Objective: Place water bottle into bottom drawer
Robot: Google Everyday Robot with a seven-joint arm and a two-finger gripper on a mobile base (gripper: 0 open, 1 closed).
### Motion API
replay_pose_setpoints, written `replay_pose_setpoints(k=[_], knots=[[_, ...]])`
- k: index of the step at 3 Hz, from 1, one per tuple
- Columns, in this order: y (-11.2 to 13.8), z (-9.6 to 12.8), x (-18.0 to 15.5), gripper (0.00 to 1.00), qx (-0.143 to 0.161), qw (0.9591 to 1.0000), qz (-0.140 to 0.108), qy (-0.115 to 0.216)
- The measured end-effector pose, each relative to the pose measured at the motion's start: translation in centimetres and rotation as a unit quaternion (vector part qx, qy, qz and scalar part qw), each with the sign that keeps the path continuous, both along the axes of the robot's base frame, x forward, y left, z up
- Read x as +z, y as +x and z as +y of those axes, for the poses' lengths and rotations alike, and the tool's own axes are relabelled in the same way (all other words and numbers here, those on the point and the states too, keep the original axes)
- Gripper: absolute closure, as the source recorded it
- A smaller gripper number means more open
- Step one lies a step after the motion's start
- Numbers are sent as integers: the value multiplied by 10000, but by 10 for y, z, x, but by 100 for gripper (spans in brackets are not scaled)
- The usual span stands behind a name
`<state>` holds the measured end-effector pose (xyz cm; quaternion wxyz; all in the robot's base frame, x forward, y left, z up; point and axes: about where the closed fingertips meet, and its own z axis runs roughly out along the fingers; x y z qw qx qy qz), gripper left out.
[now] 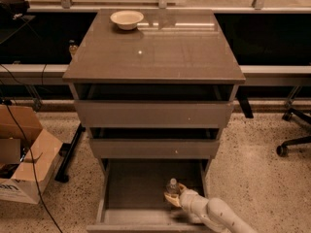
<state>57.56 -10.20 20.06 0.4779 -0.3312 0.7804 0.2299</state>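
Presently the gripper (pixel 173 198) is opening around the lower body of the water bottle (pixel 172 185), one tan finger on each side. The bottle stands upright with its white cap above the fingers. It sits inside the bottom drawer (pixel 127 188), which is pulled out, on the drawer floor right of centre and toward the front. It stands nearer the right wall than the left, and the wider stretch of floor lies on the camera's left. The white arm (pixel 218 216) enters over the drawer's front right corner. The front of the middle drawer (pixel 154 148) overhangs the rear of the bottom drawer. The top drawer (pixel 153 113) projects slightly further. A bowl (pixel 127 19) rests near the back left edge of the cabinet top (pixel 160 52). A cardboard box (pixel 24 154) stands on the floor well apart to the left.
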Motion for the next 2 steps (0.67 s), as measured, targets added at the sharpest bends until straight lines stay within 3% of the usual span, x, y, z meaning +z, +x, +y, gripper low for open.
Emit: replay_pose_setpoints(k=[1, 2], knots=[[0, 2, -1, 4, 10, 10000, 5, 6], [0, 3, -1, 0, 16, 10000, 6, 10]])
